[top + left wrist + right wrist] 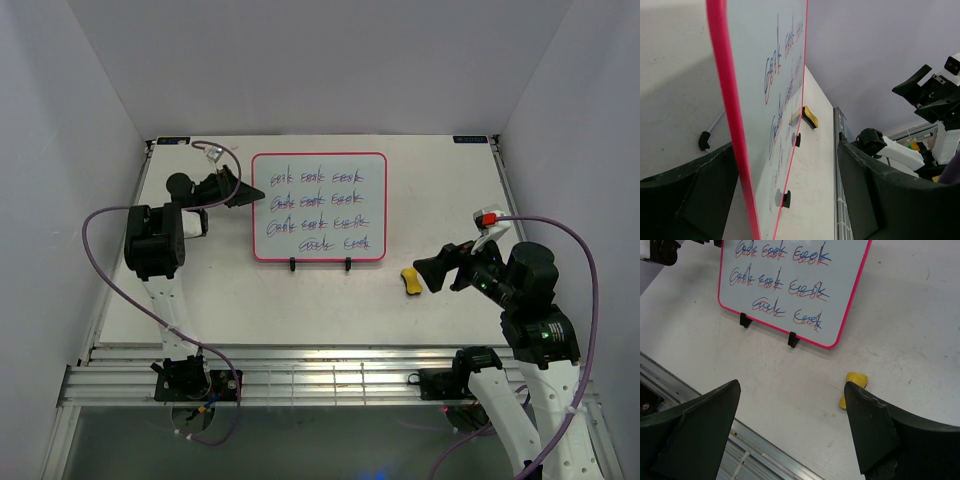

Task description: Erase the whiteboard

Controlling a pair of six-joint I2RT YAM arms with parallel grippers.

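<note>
The whiteboard (318,207) stands upright at the table's middle, pink-red frame, several rows of blue-red scribbles. My left gripper (250,192) is open at its left edge. In the left wrist view (785,175) the board's frame (730,100) runs between the jaws, nearer the left finger (685,195), and does not seem gripped. The yellow eraser (410,282) lies on the table right of the board. My right gripper (432,275) is open and empty just right of it. In the right wrist view (790,410) the eraser (852,387) sits beside the right finger (875,430), below the board (790,280).
The board rests on a black wire stand with two feet at its lower edge (292,265) (348,265). An aluminium rail (320,380) runs along the table's near edge. White walls close in on three sides. The right arm (935,100) shows in the left wrist view.
</note>
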